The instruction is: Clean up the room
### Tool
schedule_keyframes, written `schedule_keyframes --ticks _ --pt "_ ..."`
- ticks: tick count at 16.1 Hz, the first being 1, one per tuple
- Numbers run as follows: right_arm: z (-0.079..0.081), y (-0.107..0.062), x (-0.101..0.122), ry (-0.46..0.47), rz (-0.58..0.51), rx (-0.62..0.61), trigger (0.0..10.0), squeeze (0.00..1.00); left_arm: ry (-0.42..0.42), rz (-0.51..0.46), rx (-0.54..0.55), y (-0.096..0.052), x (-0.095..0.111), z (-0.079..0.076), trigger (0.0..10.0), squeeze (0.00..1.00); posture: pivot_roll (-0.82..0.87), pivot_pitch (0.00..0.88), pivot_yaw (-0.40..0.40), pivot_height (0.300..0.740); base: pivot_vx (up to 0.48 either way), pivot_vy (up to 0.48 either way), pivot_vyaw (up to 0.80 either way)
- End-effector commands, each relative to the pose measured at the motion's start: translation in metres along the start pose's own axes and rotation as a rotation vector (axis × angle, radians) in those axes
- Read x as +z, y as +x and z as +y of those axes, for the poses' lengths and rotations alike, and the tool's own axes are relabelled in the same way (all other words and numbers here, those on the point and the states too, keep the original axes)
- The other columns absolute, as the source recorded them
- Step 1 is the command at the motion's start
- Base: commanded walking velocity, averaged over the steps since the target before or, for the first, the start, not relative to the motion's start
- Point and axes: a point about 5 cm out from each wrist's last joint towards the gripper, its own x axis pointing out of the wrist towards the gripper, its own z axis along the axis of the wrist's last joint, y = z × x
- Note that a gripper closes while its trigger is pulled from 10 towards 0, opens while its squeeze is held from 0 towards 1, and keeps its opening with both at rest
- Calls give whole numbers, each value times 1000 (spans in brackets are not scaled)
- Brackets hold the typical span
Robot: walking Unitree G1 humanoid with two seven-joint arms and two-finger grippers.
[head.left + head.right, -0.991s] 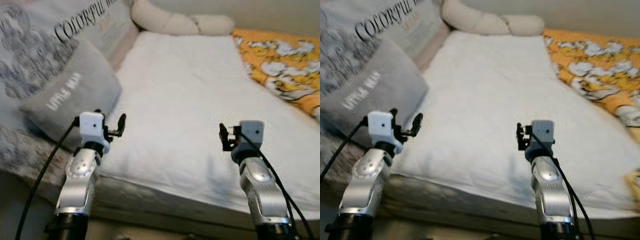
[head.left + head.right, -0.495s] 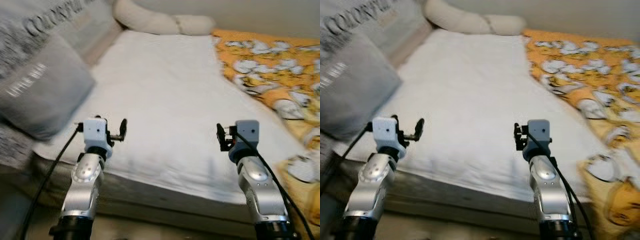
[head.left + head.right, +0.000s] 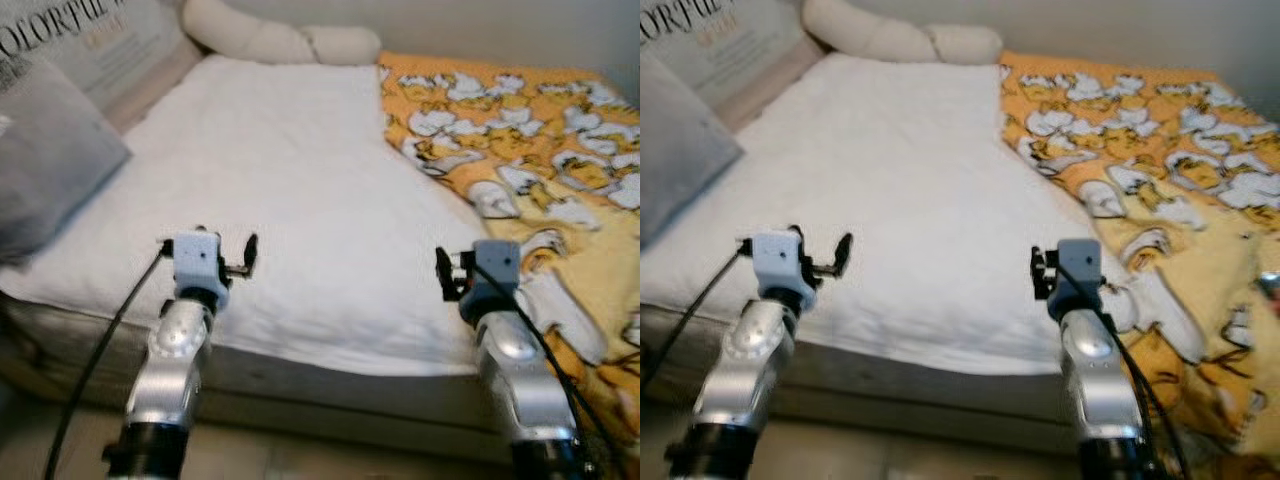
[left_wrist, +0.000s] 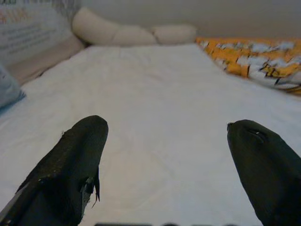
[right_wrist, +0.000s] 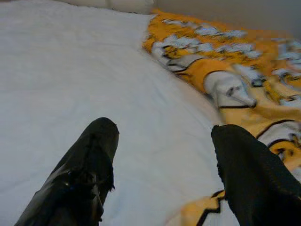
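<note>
Both grippers, left [image 4: 164, 160] and right [image 5: 162, 165], hang over the white bed [image 3: 290, 190], fingers wide apart, holding nothing.
One yellow blanket [image 3: 520, 130] covers the right side; one grey pillow [image 3: 45, 150] and one long cream cushion [image 3: 275, 42] lie around.

The view has swung right, bringing more orange blanket [image 3: 520, 150] into frame.

Sheet [image 3: 290, 190]: plain white. Blanket [image 3: 520, 150]: orange-yellow ground, repeating white cartoon figures with dark outlines. Bolster [image 3: 270, 42] at the head of the bed: cream, unpatterned. Pillow [image 3: 45, 160]: grey with white lettering. Cushion [image 3: 95, 45]: pale grey with dark block lettering. Arms [image 3: 175, 340]: silver, white wrist housings, black fingers [image 4: 70, 169].
</note>
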Motion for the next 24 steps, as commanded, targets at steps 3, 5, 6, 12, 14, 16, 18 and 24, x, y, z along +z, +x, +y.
schedule_keyframes --ticks 3,5,6,12,14,16,18,24 --pt "0 1 4 -21 -14 8 10000 0 15 16 15 2 -1 4 10000 1000 -65 0 15 740 0 -379 0" --pt "-1 2 2 -17 -6 7 10000 0 38 18 10 3 -1 5 10000 1000 -61 0 13 740 0 -377 0" --pt "-1 3 2 -16 -4 6 10000 0 45 19 7 3 -1 6 10000 1000 -59 0 14 740 0 -379 0" --pt "-2 5 2 -37 -6 16 10000 0 55 19 15 3 0 8 10000 1000 -58 0 15 740 0 -397 0" --pt "-2 5 2 -41 -4 14 10000 0 55 18 15 3 0 7 10000 1000 -60 0 15 740 0 -480 0" --pt "-2 5 2 -45 -3 13 10000 0 55 17 14 3 0 7 10000 1000 -60 0 15 740 0 -480 0" --pt "-4 5 1 -44 -2 6 10000 0 55 17 11 3 0 7 10000 1000 -62 0 17 740 0 -480 0" --pt "-1 6 1 -44 -2 21 10000 0 57 14 8 4 1 7 10000 1000 -62 0 20 740 0 -480 559"
